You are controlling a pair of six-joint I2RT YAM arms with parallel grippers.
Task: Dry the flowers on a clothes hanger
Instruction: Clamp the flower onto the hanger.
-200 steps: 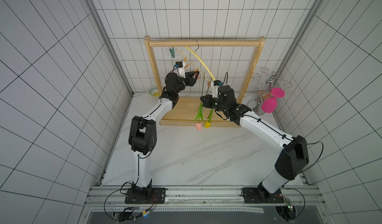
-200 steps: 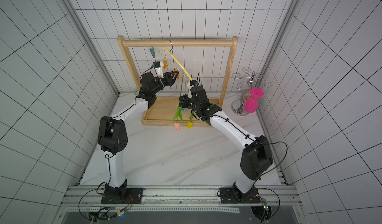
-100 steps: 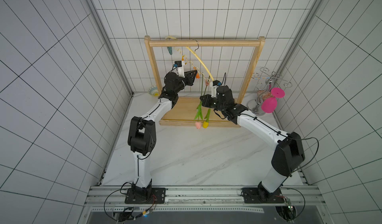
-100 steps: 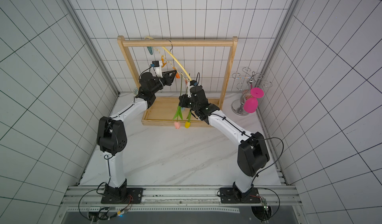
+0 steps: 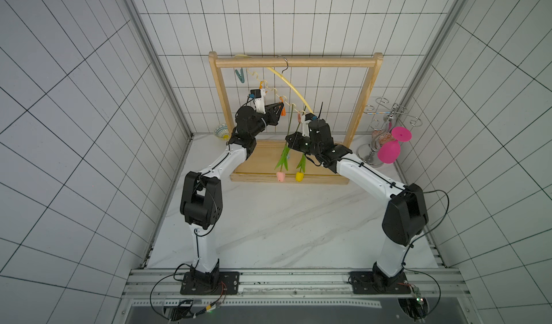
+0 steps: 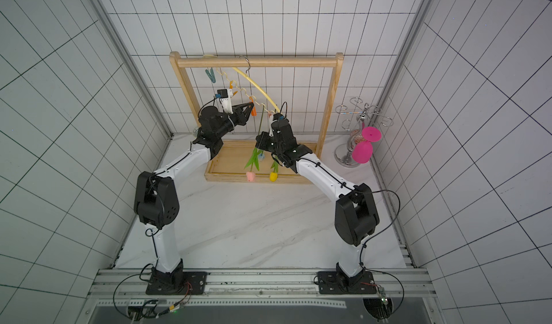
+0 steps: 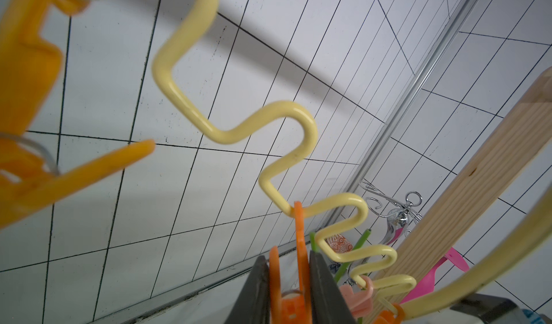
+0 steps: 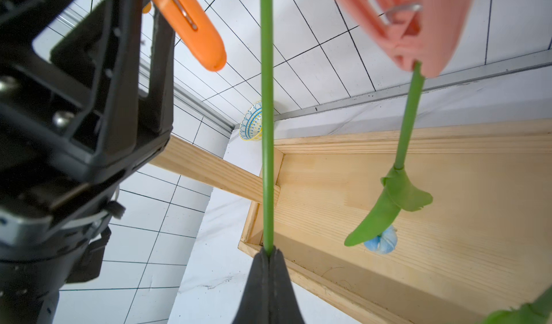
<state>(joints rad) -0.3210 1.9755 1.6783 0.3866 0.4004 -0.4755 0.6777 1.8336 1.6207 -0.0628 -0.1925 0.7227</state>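
Clothes hanger (image 7: 312, 134): one, thin pale-yellow wavy wire, hooked over the wooden rack's (image 5: 298, 62) top rail. Flowers (image 5: 286, 158): three, smooth green stems, hanging head-down inside the rack. Left gripper (image 7: 288, 280) pinches one orange clip (image 7: 300, 232). Right gripper (image 8: 268, 255) is clamped tight on one stem (image 8: 266, 98).

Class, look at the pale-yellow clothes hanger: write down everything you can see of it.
The clothes hanger is a thin pale-yellow rod: curved upper arm, wavy lower rail. Its metal hook sits over the wooden rack's top bar, and it hangs steeply tilted. A teal clip, orange clip and pink clip hang from the rail. The left gripper pinches the orange clip; the pink clip holds a green stem.
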